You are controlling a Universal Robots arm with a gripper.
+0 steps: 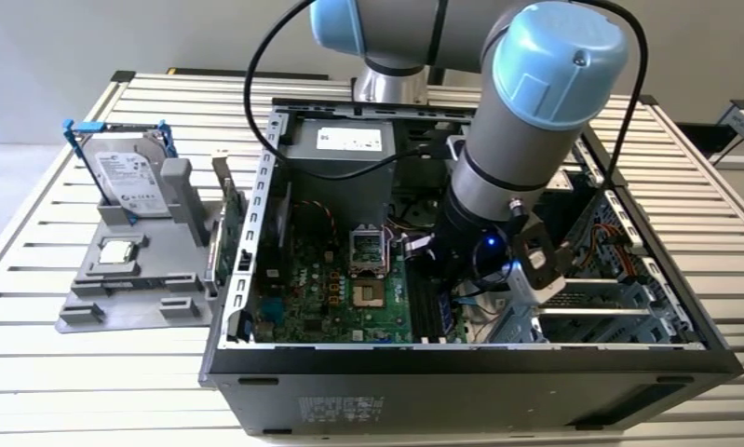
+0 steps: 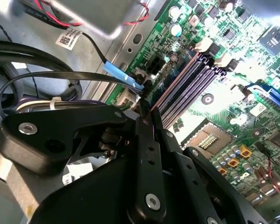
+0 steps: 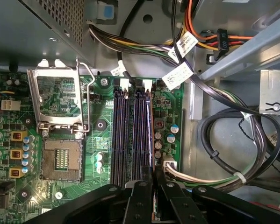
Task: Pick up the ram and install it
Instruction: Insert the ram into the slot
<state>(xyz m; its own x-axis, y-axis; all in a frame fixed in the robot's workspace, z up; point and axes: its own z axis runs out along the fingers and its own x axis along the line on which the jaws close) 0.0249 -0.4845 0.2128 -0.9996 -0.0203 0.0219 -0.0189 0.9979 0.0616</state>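
Black gripper (image 3: pixel 154 198) linkages crowd the near edge in both wrist views, the fingers drawn close together on the thin edge of the ram (image 3: pixel 150 135), which stands on edge over the outermost of the memory slots (image 3: pixel 130 135); it appears clenched on the stick. Going left to right in the exterior view: a grey fixture (image 1: pixel 136 279) carrying a hard drive (image 1: pixel 133 182) sits on the slatted table (image 1: pixel 48 372) at that view's left, then comes the open computer case (image 1: pixel 471 363) with its motherboard (image 1: pixel 334 289), and the arm (image 1: pixel 520 140) reaches down into the case toward the slots at the board's right side. Whether the ram is already seated or merely resting on the slot I cannot tell. The main risk, I judge, is a slight misalignment: if the stick's notch or ends miss the slot guides, downward force could bend the board or jam the latches. Loose cables (image 3: pixel 233 140) just beside the slots could also snag the gripper.
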